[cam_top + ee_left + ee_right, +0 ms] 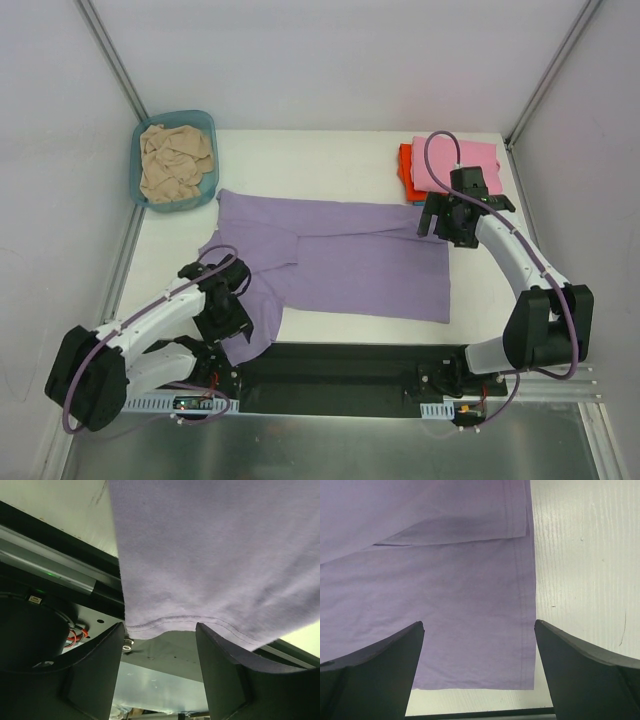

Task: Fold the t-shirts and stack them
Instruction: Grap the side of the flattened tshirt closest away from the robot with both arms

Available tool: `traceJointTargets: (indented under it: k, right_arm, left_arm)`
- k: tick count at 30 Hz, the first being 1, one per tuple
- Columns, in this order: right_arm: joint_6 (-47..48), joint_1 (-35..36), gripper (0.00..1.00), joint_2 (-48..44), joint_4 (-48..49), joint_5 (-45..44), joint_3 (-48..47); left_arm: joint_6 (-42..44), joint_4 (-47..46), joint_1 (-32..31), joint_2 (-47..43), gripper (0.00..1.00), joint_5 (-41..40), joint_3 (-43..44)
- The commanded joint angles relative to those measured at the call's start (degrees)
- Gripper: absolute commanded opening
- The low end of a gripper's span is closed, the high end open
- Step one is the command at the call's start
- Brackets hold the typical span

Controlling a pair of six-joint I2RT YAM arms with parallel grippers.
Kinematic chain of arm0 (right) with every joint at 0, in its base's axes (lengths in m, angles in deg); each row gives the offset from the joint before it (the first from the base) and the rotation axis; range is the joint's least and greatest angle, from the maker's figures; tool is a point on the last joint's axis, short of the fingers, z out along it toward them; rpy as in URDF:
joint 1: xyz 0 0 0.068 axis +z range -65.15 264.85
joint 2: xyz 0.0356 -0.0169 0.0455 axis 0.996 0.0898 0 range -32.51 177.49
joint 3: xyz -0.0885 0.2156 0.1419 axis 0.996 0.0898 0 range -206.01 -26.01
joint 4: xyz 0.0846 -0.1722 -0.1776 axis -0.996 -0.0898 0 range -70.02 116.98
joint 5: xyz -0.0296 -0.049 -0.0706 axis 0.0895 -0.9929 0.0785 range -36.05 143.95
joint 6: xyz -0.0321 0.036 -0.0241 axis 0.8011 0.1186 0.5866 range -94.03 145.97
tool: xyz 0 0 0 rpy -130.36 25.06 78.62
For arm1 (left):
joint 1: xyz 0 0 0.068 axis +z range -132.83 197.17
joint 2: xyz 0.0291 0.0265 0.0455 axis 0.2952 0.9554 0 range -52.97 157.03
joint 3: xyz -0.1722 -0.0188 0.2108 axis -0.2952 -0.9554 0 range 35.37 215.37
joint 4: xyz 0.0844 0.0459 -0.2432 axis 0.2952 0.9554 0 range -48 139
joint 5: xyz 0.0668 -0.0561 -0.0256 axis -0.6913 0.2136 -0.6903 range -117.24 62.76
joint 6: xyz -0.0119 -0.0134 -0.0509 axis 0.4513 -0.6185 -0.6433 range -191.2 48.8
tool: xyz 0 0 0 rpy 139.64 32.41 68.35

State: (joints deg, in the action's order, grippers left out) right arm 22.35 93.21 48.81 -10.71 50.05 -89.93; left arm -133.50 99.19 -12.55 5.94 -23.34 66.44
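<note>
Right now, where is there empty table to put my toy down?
Far strip of table between the basin and the folded stack; also right of the lavender shirt. Crowded at the near left, by the left gripper.

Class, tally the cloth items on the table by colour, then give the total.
Lavender t-shirt: 1
Pink t-shirt: 1
Orange-red t-shirt: 1
Beige cloth bundle, crumpled in the teal basin: 1
Total: 4 clearly visible

Robotics lab cell: white bench (320,165) boxed by plain panels (330,60) and aluminium posts (112,58), left arm (150,318) and right arm (515,258) bolted at 6 o'clock.
</note>
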Motion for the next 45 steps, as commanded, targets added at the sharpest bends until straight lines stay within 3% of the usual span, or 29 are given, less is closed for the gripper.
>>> traceJointTargets:
  k: [1, 5, 12, 13, 15, 23, 27, 33, 39, 41, 42, 45]
  right_arm:
    - [0.7, 0.2, 0.97, -0.6, 0.4, -1.2, 0.0]
    - [0.6, 0.1, 0.97, -0.1, 0.4, -1.4, -0.2]
    - [0.8, 0.0, 0.97, -0.4, 0.5, -1.5, 0.0]
    - [0.7, -0.1, 0.97, -0.5, 0.6, -1.5, 0.1]
    - [0.5, -0.1, 0.97, -0.9, 0.5, -1.6, 0.4]
    - [-6.7, -1.9, 0.97, -7.0, -2.2, 0.5, 6.3]
    - [-9.0, -2.7, 0.97, -15.0, -4.8, 3.0, 12.3]
    - [-15.3, -2.7, 0.97, -23.6, -15.7, 4.9, 21.9]
    - [-22.7, -2.7, 0.98, -29.4, -14.0, 4.5, 28.8]
    - [-23.7, -2.7, 0.92, -28.3, -12.8, 4.4, 29.3]
    - [-24.1, -2.8, 0.82, -27.1, -12.2, 4.6, 29.6]
    - [-24.9, -2.7, 0.75, -24.3, -7.6, 7.3, 31.5]
  left_arm:
    - [-0.3, 0.3, -1.4, 3.7, 0.58, -0.7, 0.1]
    - [-1.9, -5.7, -2.5, 5.4, 0.49, 2.3, -3.4]
    - [-1.7, -6.7, -2.7, 8.1, 0.3, 0.3, -2.7]
    - [-1.6, -6.7, -2.7, 8.3, 0.16, 0.4, -2.9]
    - [-1.2, -6.6, -2.7, 8.1, 0.0, 0.7, -2.6]
    - [0.8, -4.3, -2.7, 1.2, 0.0, 0.3, 1.4]
    - [2.2, -1.9, -2.7, -3.4, 0.0, -0.4, 3.0]
    - [3.7, 1.2, -2.7, -4.4, 0.0, -0.6, 4.5]
    - [4.5, 2.0, -2.7, -4.5, 0.0, -1.3, 6.3]
    - [4.8, 2.0, -2.7, -4.4, 0.0, -1.9, 6.7]
    - [4.9, 2.0, -2.7, -4.4, 0.0, -1.9, 7.0]
    - [5.2, 2.0, -2.7, -4.3, 0.0, -2.6, 7.4]
